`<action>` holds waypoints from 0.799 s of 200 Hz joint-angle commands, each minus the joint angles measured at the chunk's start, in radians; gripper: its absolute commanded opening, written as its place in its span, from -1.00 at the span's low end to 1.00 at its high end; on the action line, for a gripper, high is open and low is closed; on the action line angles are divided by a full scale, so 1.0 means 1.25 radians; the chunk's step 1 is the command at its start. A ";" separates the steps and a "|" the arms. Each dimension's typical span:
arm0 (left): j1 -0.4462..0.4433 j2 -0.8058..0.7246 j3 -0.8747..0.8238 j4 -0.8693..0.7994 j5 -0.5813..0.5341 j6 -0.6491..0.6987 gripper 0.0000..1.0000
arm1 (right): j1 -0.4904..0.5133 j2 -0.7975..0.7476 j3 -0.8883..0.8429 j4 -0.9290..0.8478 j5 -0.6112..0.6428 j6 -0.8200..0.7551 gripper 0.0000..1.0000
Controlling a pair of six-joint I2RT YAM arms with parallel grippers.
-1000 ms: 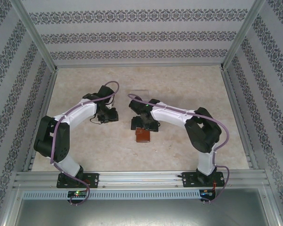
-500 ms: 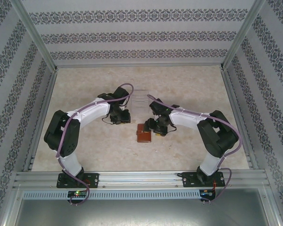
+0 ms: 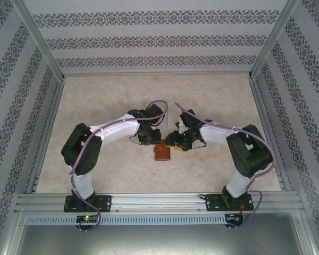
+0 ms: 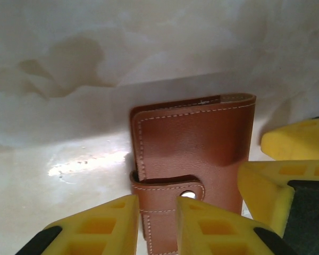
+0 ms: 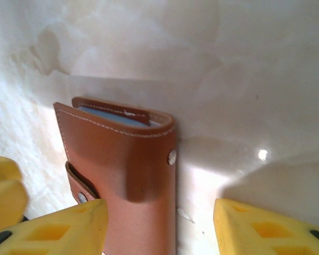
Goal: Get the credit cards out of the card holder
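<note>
Left gripper (image 4: 155, 215): jaws narrow, nothing pinched; poised just over the far part of the card holder (image 4: 194, 143), at its strap tab (image 4: 170, 187).
Right gripper (image 5: 159, 226): jaws wide, set at the right side of the holder; one finger at its edge, the other clear of it; contact cannot be told.
Card holder: reddish-brown leather, flat on the table (image 3: 106, 95) between the two grippers; folded shut, tab snapped down.
Credit cards: judged to be inside; a pale blue edge (image 5: 114, 118) shows at the fold's far end, card or lining not distinguishable.
Step in hand: opening stage, by judgement; securing the holder, no card out.
Next move calls for: right jaws closing on the holder's sides to pin it; left fingertips catching under the tab to pop the snap.
Caution: thin leather may slide on the smooth table.
</note>
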 commanded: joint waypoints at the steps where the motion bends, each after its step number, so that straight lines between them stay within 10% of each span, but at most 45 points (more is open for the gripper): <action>1: -0.021 0.027 0.029 -0.042 -0.024 -0.030 -0.49 | -0.018 0.029 -0.002 0.042 -0.055 -0.042 0.05; 160: -0.065 0.126 0.086 -0.098 -0.017 -0.016 -0.38 | -0.032 0.099 -0.056 0.194 -0.178 0.011 -0.28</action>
